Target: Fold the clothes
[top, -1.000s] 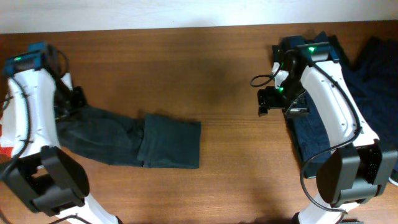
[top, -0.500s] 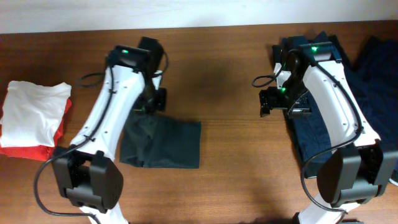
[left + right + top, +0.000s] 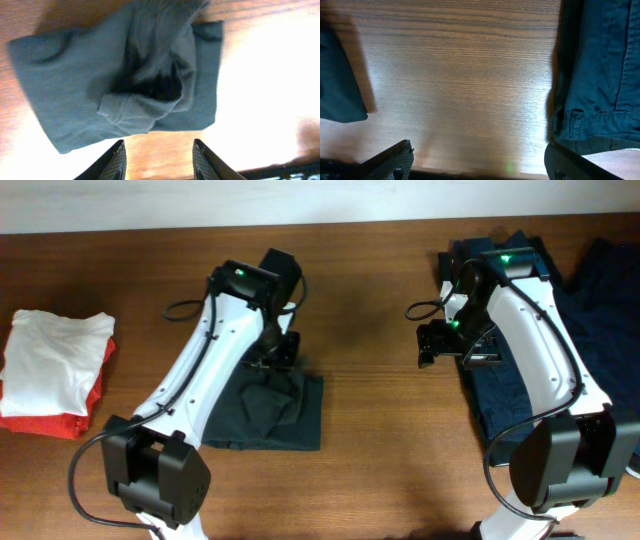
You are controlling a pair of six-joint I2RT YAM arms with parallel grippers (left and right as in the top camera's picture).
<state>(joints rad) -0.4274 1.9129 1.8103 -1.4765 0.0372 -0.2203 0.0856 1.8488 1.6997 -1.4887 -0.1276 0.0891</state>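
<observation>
Crumpled black cotton T-shirt (image 3: 75,95) at 12 o'clock of left fingers (image 3: 114,161), parted, empty; right fingers (image 3: 395,161), likewise, farther off.

A brown wood-grain bench (image 3: 380,470) fills the overhead view. Near its middle lies a dark T-shirt (image 3: 265,415), bunched and partly folded. At the far left edge sits a folded red piece (image 3: 40,423) with a folded white piece (image 3: 50,360) on top. A wrinkled navy garment (image 3: 610,310) spreads along the right side.
</observation>
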